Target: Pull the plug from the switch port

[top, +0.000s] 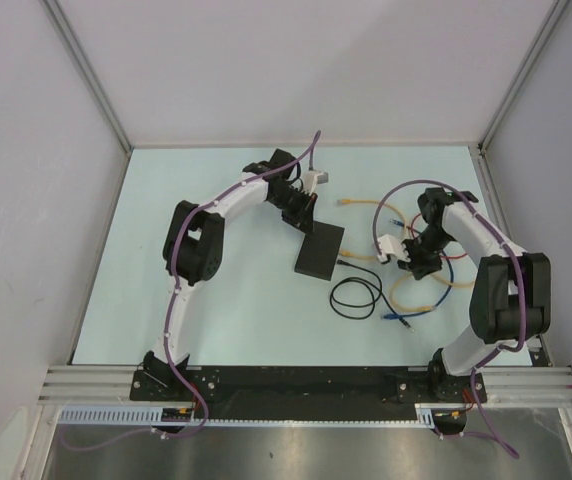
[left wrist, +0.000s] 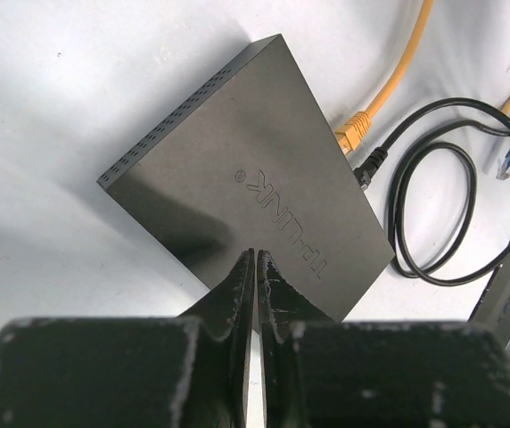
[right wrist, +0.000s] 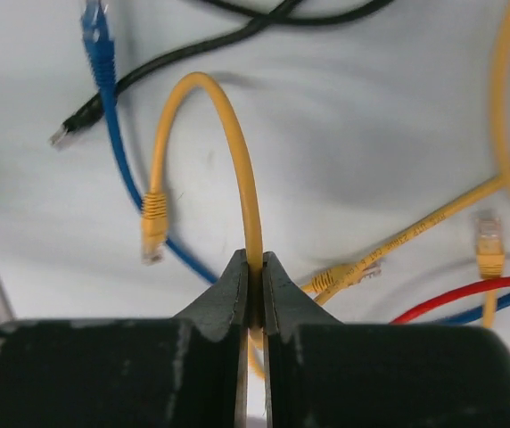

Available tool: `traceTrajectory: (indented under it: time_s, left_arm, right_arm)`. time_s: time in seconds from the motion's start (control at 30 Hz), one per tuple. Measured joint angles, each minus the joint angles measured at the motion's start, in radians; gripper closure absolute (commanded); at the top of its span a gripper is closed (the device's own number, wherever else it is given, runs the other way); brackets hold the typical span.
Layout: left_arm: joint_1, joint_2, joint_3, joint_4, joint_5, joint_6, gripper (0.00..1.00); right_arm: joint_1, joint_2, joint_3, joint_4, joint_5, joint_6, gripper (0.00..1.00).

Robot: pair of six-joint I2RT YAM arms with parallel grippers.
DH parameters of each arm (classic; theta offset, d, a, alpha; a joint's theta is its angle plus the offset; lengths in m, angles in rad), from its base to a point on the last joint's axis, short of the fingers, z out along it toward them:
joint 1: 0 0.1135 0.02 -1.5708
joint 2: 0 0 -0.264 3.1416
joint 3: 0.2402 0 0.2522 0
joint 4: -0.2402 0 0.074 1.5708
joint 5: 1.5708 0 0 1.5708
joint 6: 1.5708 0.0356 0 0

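Open left of the switch (top: pixel 320 250) — cables (left wrist: pixel 354 132) crowd its right.

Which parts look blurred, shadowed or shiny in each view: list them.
Left wrist: the left gripper is dark and blurred at its base; the switch is sharp, with a soft sheen and a faint shadow beside it. Right wrist: the right gripper is blurred likewise, the yellow cable it pinches crisp. Top external: even light on the table, no glare.

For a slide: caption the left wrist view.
Shut left end effector over switch; yellow plug and black plug at its edge.
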Motion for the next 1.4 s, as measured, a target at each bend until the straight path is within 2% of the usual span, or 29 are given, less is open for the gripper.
traceTrajectory:
  time_s: [0.1,0.17,0.23,0.27,0.37,0.47,0.73,1.0,1.1,1.4]
  left_arm:
    - [0.000,0.000,0.000,0.000,0.000,0.000,0.92]
    - [0.000,0.000,0.000,0.000,0.000,0.000,0.92]
    - [0.000,0.000,0.000,0.000,0.000,0.000,0.91]
    - [0.000,0.000,0.000,0.000,0.000,0.000,0.91]
    - [0.000,0.000,0.000,0.000,0.001,0.000,0.91]
    - [0.000,0.000,0.000,0.000,0.001,0.000,0.90]
    - [0.000,0.000,0.000,0.000,0.002,-0.002,0.79]
    - [0.012,-0.002,0.000,-0.001,0.019,-0.031,0.67]
    - [0.022,-0.017,0.000,0.000,0.025,-0.049,0.63]
    - [0.060,-0.049,0.060,0.028,0.032,-0.091,0.60]
  right_arm:
    - [-0.067,0.000,-0.001,-0.064,0.049,-0.033,0.93]
    - [-0.117,0.000,-0.001,-0.084,0.085,-0.049,0.86]
    - [-0.161,0.000,-0.001,-0.085,0.111,-0.057,0.73]
    - [-0.174,0.000,-0.001,-0.083,0.122,-0.057,0.56]
    - [-0.180,0.000,-0.001,-0.074,0.132,-0.043,0.41]
    - [-0.170,-0.009,-0.001,-0.050,0.117,-0.028,0.34]
    - [-0.159,-0.134,0.003,0.014,0.080,0.005,0.30]
    - [-0.208,-0.153,0.092,0.049,0.057,0.101,0.28]
    - [-0.212,-0.166,0.126,0.065,0.034,0.181,0.27]
    - [-0.194,-0.177,0.315,0.123,-0.062,0.581,0.26]
